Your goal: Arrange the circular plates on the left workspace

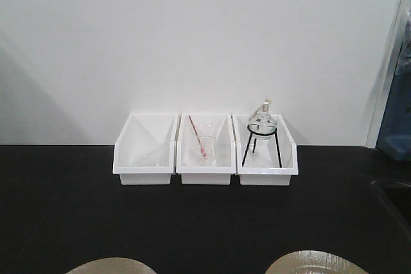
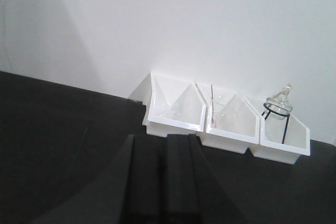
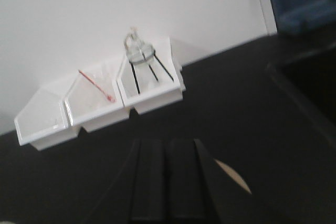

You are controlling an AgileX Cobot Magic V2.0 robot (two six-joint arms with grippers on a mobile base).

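Two beige circular plates lie on the black countertop (image 1: 77, 210) at the near edge of the front view, one at the left (image 1: 110, 265) and one at the right (image 1: 317, 262); only their far rims show. In the left wrist view my left gripper (image 2: 164, 139) hovers above the counter, shut with nothing between its fingers, and no plate shows there. The right gripper (image 3: 167, 143) is also shut and empty. A sliver of the right plate (image 3: 234, 178) peeks out just right of its fingers. Neither gripper appears in the front view.
Three white bins stand in a row against the wall: a left bin (image 1: 145, 152) with a clear item in it, a middle bin (image 1: 204, 152) with glassware and a red rod, and a right bin (image 1: 265, 152) with a glass flask on a black stand. A recessed sink (image 1: 395, 205) lies at the right.
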